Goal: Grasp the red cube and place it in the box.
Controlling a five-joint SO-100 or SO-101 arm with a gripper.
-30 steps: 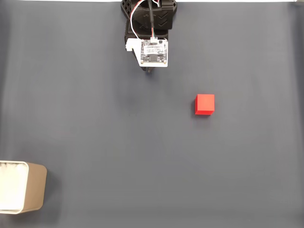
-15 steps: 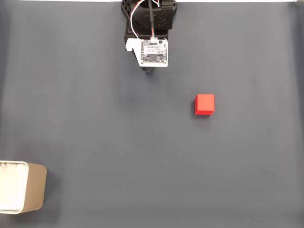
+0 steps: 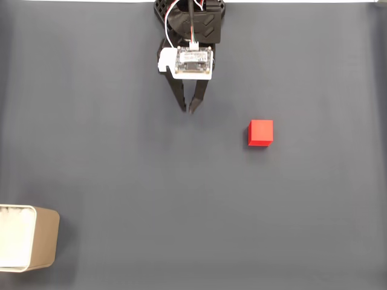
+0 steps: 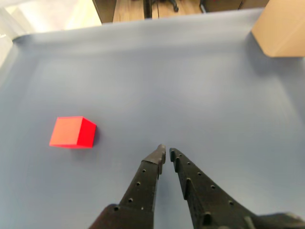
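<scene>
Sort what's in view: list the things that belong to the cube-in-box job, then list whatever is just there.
Part of the job:
- red cube, lying free on the mat
- box, at the lower left edge of the fixed view
- gripper, fingertips nearly together, holding nothing

Just there:
- grey mat covering the table
- chair base beyond the mat's far edge in the wrist view

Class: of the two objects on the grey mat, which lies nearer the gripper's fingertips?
The small bright red cube, right of the gripper in the fixed view; the tan cardboard box sits far off at the lower left corner.
</scene>
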